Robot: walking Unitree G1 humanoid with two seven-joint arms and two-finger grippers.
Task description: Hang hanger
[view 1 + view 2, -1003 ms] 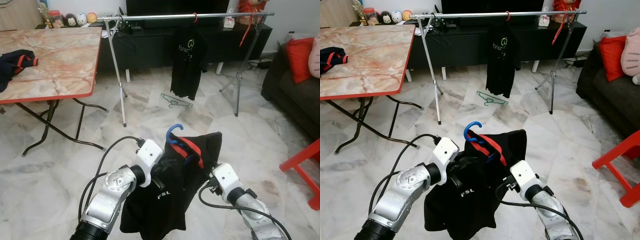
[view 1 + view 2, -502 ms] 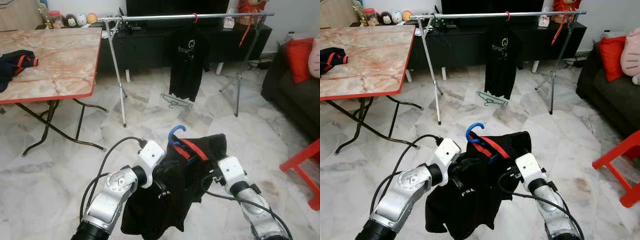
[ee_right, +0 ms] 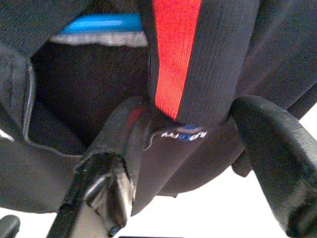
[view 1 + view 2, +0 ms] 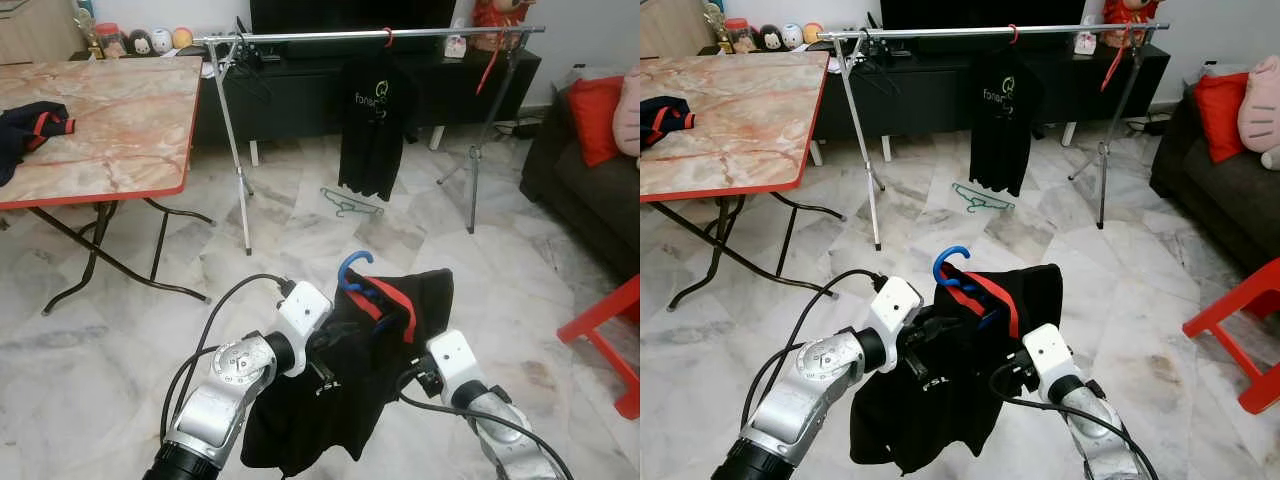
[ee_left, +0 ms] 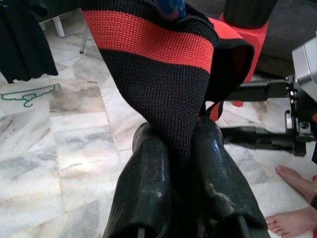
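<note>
A black shirt (image 4: 345, 395) with a red collar band hangs on a blue hanger whose hook (image 4: 352, 268) sticks up between my two arms, low in front of me. My left gripper (image 4: 325, 352) is shut on the shirt's fabric, pinched tight between its fingers (image 5: 148, 163). My right gripper (image 4: 410, 375) reaches in from the other side, its fingers (image 3: 270, 144) spread with the collar hanging between them. The silver clothes rail (image 4: 370, 35) stands well ahead across the room.
A black shirt (image 4: 372, 130) on a red hanger hangs from the rail, and a green hanger (image 4: 350, 205) lies on the floor below. A marble table (image 4: 100, 110) is at left, a sofa (image 4: 590, 170) and red chair (image 4: 610, 330) at right. A person's bare feet (image 5: 292, 178) are close by.
My right gripper has dropped and moved in a little toward the shirt. The left gripper keeps its hold and the shirt barely shifts.
</note>
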